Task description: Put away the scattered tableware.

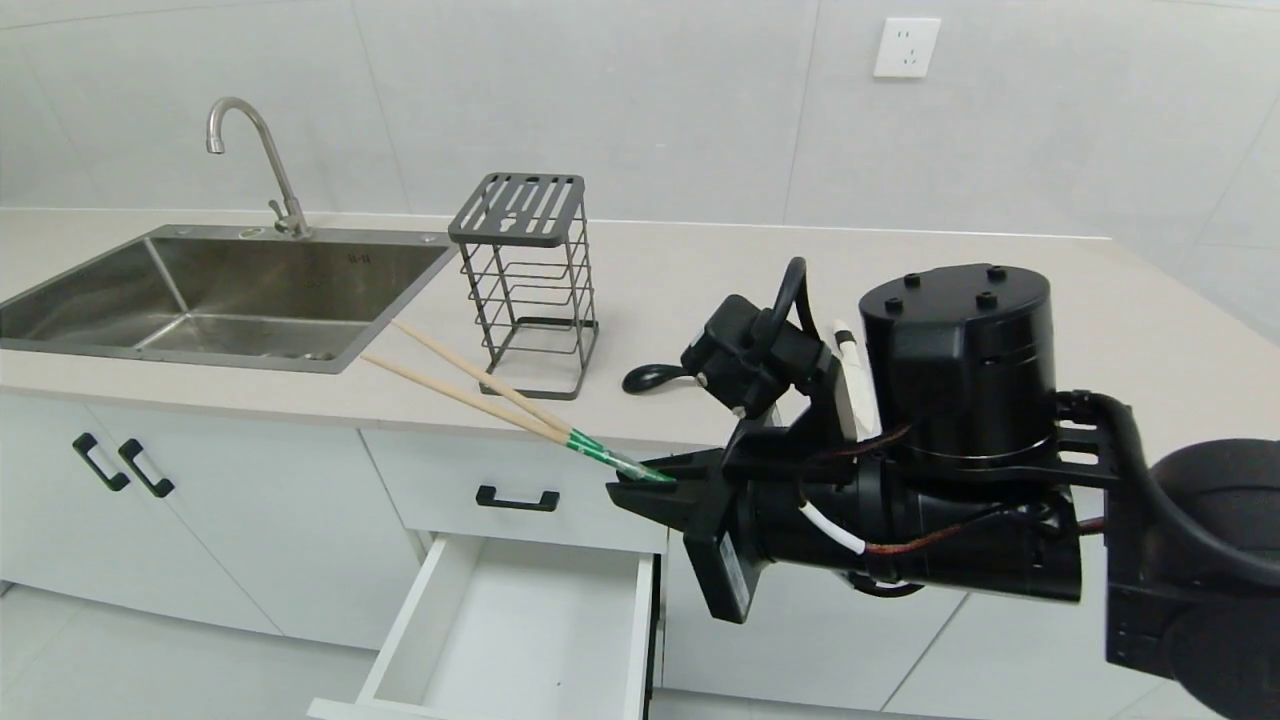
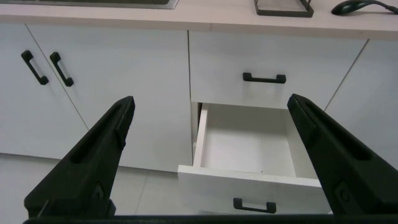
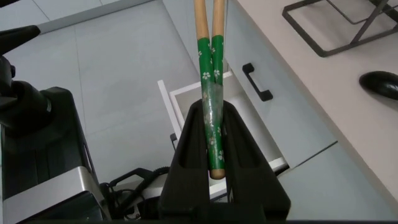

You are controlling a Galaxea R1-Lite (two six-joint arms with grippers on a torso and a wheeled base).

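A pair of wooden chopsticks [image 1: 470, 383] with green patterned ends [image 3: 208, 68] is clamped in my right gripper [image 1: 640, 478], which is shut on the green ends [image 3: 211, 109]. The sticks jut out level over the counter's front edge toward the sink. A black spoon [image 1: 648, 378] lies on the counter beside the wire rack, and a white-handled utensil [image 1: 850, 365] lies behind my right arm, partly hidden. My left gripper [image 2: 211, 102] stands open and empty in front of the cabinets, facing the open drawer [image 2: 249, 146].
A dark wire rack [image 1: 528, 270] stands on the counter right of the steel sink [image 1: 230, 290] and its faucet [image 1: 250, 150]. Below the counter an empty white drawer [image 1: 510, 620] is pulled out under a closed drawer with a black handle [image 1: 517, 497].
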